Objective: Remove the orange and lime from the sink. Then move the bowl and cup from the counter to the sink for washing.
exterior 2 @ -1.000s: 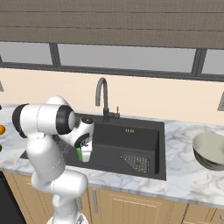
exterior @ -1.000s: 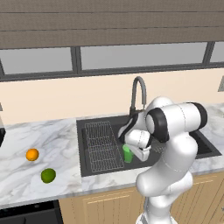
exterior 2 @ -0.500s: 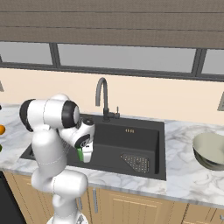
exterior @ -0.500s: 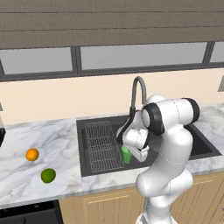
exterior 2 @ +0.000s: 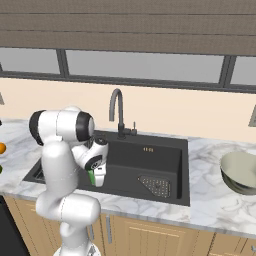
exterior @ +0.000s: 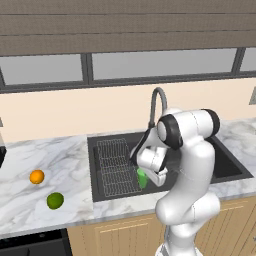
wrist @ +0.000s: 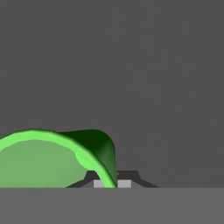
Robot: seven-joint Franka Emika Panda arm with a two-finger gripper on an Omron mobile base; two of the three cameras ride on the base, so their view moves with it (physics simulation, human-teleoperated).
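I have the tool (exterior: pixel 143 176) clamped on the cup (exterior: pixel 142 178) over the sink (exterior: pixel 115 170); orange (exterior: pixel 36 176), lime (exterior: pixel 55 200) on tabletop (exterior: pixel 30 200).

The arm has folded in, its shoulder swinging left in the left base view, and the gripper (exterior: pixel 143 178), clamped on the rim of the cup (exterior: pixel 142 177), has drifted a little further left and lower over the sink (exterior: pixel 107 185) beside its wire rack (exterior: pixel 116 165)

orange (exterior: pixel 36 176), lime (exterior: pixel 55 200): counter (exterior: pixel 45 160), left of sink (exterior: pixel 112 140) | bowl (exterior 2: pixel 241 172): right | cup (exterior: pixel 142 177): over sink
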